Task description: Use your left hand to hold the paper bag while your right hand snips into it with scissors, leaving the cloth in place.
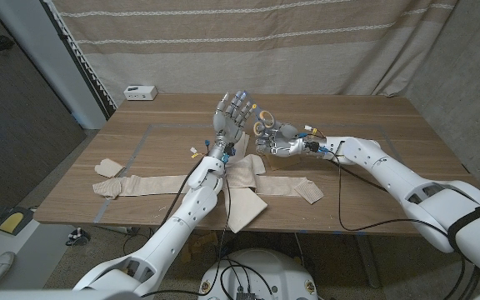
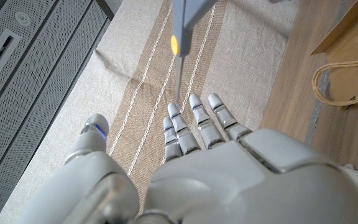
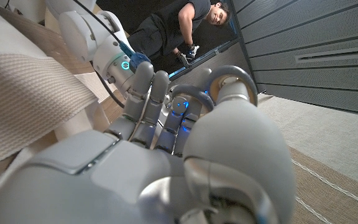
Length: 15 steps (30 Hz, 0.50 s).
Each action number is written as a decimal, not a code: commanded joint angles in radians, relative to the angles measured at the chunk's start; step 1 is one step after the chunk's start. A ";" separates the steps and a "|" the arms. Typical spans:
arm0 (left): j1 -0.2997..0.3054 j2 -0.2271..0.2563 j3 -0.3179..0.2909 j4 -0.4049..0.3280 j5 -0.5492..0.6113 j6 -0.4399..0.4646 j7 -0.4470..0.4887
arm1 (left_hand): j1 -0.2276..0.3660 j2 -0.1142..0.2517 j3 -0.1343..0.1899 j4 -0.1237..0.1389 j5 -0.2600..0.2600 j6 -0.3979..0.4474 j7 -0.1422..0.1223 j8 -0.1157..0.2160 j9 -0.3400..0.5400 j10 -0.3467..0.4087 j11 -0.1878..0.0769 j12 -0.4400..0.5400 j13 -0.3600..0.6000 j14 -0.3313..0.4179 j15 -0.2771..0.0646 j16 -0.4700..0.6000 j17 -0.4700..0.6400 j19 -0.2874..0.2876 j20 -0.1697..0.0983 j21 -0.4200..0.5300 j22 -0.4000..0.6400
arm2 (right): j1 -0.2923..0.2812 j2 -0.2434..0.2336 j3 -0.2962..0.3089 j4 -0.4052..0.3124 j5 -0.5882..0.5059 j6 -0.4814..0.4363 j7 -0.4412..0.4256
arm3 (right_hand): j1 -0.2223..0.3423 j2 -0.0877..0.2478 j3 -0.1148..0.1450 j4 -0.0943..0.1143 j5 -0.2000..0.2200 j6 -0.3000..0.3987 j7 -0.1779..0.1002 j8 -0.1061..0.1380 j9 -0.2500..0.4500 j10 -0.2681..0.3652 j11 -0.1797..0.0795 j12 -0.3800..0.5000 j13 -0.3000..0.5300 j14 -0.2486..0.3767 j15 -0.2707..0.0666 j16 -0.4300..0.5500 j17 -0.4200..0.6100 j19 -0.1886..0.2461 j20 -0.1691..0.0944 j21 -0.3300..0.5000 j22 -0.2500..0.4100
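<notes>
the paper bag (image 1: 244, 200) lies on the table, farther back than a long strip of beige cloth (image 1: 152, 185) that runs left and right. its twine handle (image 2: 344, 84) shows in the left wrist view against the wood. above the bag, the left hand (image 1: 233, 115) is raised off the table, palm upright and fingers (image 2: 194, 124) straight, spread a little and holding nothing. just beside it, the right hand (image 1: 280, 140) is curled around the scissors (image 1: 265, 118), whose loops ring its fingers in the right wrist view; the blades' setting cannot be told. a grey blade with a yellow pivot (image 2: 174, 43) hangs in the air just beyond the left fingertips. a person (image 3: 185, 31) shows past the hands in the right wrist view. a small white box (image 1: 139, 92) sits at the wooden table's (image 1: 373, 125) far left corner.

judged from this, the scissors are in hand but the bag is not yet held: both hands are up and clear of it. the next move calls for the left hand to come down and pin or pinch the bag without dragging the cloth, so the right hand can bring the blades to a free edge.
</notes>
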 commanded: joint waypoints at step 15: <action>0.038 0.037 -0.022 -0.073 0.004 -0.043 0.041 | 0.004 0.005 -0.013 0.002 0.009 0.054 -0.013 0.026 0.007 0.000 -0.004 0.013 -0.003 -0.007 -0.121 0.013 -0.010 -0.002 0.007 -0.011 0.003 | -0.079 -0.034 0.073 -0.092 0.073 0.051 -0.094 | -0.007 0.004 -0.016 -0.001 0.014 -0.014 -0.004 -0.008 -0.052 -0.115 0.032 -0.052 -0.035 -0.090 -0.157 -0.088 -0.059 -0.106 -0.032 -0.008 -0.055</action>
